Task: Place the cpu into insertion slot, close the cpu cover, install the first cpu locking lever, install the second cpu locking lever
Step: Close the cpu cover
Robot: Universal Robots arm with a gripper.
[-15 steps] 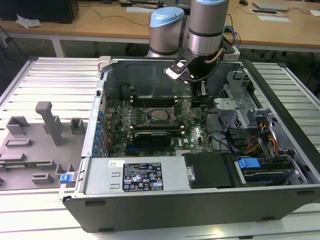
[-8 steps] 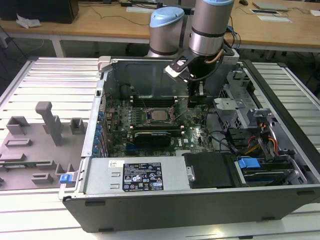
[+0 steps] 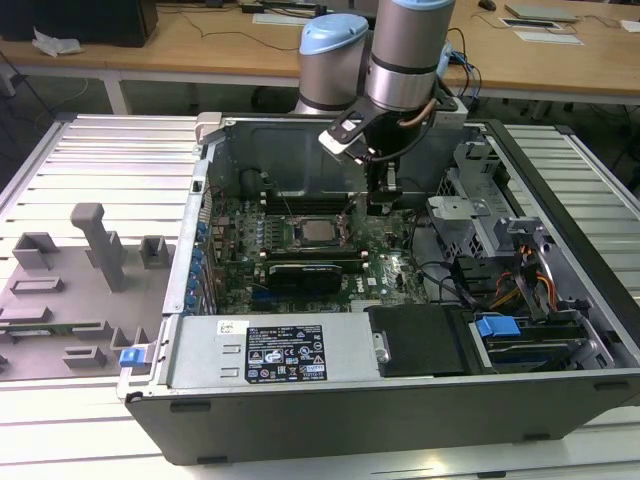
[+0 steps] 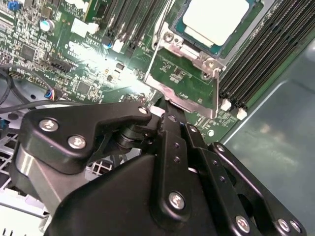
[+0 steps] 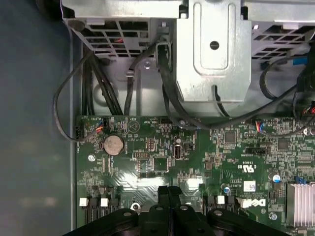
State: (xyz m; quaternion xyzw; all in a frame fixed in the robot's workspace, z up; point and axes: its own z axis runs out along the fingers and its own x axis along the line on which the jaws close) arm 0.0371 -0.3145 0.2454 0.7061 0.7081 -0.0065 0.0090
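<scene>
Exterior view: the arm reaches down into the open computer case [image 3: 560, 300], and the gripper [image 3: 383, 205] hangs just above the motherboard [image 3: 395, 262]. The cpu [image 3: 318, 232] lies flat in the insertion slot [image 3: 296, 232], just beside the gripper toward the exterior view's left. A grey fixture plate [image 3: 60, 300] lies outside the case, on the exterior view's left. Second wrist view: the cpu [image 4: 216, 19] shows its silvery top, and the cpu cover [image 4: 194, 51] stands open beside it. A thin lever rod [image 4: 217, 91] runs along one edge of the cover. The gripper [image 4: 160, 105] sits close to the cover's tongue. First wrist view: the gripper [image 5: 169, 189] has its fingertips pressed together with no gap, above the green board near a coin battery [image 5: 113, 145] and black cables [image 5: 98, 73].
</scene>
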